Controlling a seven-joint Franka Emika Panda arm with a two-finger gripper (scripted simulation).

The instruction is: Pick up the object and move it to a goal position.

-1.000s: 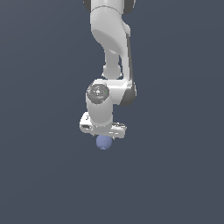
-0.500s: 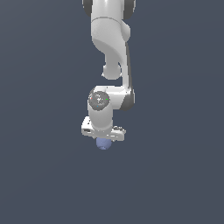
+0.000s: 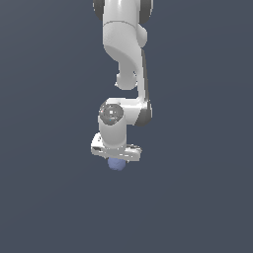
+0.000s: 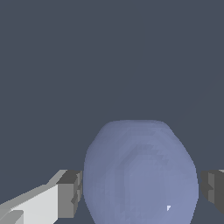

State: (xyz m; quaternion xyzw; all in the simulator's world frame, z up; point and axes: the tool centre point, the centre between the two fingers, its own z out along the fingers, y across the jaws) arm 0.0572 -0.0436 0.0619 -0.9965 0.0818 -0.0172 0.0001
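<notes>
The periwinkle-blue ball sits under the white hand of the arm in the exterior view, near the picture's middle. My gripper is shut on the ball, which pokes out below the hand. In the wrist view the ball fills the space between the two grey finger pads, one on each side and both against it. My gripper shows only by these pads and the white body of the finger on the picture's left there. Whether the ball rests on the ground or hangs above it cannot be told.
A plain dark grey-blue ground fills both views. The white arm reaches down from the top of the exterior view. No other object or marker shows.
The arm's upper links have swung and straightened, and the hand sits slightly lower in the picture. The ball has stayed between the fingers at nearly the same spot.
</notes>
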